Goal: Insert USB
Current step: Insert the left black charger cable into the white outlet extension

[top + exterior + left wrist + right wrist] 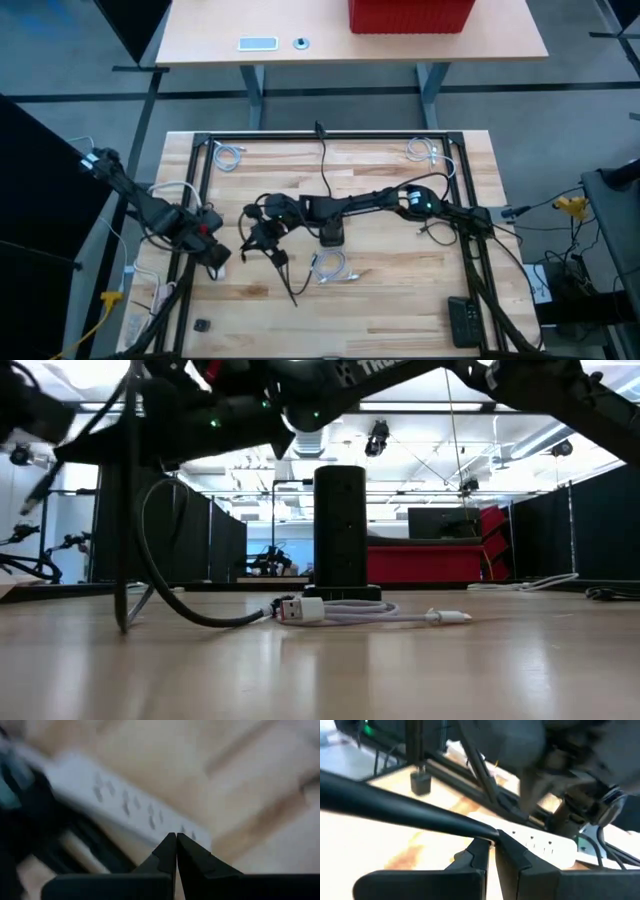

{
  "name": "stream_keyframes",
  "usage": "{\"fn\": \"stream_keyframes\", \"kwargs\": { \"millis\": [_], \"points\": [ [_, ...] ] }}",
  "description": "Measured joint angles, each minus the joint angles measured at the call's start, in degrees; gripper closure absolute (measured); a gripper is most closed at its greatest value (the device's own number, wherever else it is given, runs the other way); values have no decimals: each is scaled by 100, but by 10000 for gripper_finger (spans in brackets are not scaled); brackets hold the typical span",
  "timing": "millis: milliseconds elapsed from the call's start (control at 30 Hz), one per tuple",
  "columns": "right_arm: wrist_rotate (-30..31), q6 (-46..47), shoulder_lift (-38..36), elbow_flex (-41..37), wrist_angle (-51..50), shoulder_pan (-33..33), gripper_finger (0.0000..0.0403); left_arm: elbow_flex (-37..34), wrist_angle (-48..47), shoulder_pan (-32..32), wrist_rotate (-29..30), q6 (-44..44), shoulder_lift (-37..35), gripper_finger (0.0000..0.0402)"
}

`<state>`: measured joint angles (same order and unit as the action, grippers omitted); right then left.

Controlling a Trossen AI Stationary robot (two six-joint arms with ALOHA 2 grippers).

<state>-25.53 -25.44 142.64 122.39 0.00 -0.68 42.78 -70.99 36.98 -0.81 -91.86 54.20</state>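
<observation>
The white USB cable lies loose on the table by the black charging tower, while the right gripper pinches a black cable, and the left gripper, shut and empty, moves above a white power strip.

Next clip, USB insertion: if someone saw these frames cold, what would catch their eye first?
Probably the right gripper, stretched across to mid-table and shut on a black cable that slants down to the wood. Next, the black tower block standing upright at the table's centre, with a coiled white USB cable lying loose just in front of it. The left gripper moves, shut and empty, at the table's left edge, above a white power strip.
</observation>
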Motion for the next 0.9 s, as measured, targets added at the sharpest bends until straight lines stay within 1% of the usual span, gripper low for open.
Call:
{"fn": "stream_keyframes", "kwargs": {
  "millis": [67,167,233,667,767,900],
  "points": [
    [-2,-122,5,0,-13,6,398,-56,303,128,-399,-275,100,401],
    [-18,-168,5,4,-24,-3,398,-183,774,339,-625,-706,284,401],
    [-45,-224,5,4,-118,-3,398,-257,968,432,-607,-766,430,402],
    [-66,-375,5,4,-312,-3,398,-670,1571,497,-304,-689,1306,402],
    [-66,-377,5,4,-320,-3,398,-780,1790,495,-412,-755,1394,402],
    [-64,-377,5,4,-320,-3,398,-841,1951,498,-417,-766,1459,402]
  ]
}}
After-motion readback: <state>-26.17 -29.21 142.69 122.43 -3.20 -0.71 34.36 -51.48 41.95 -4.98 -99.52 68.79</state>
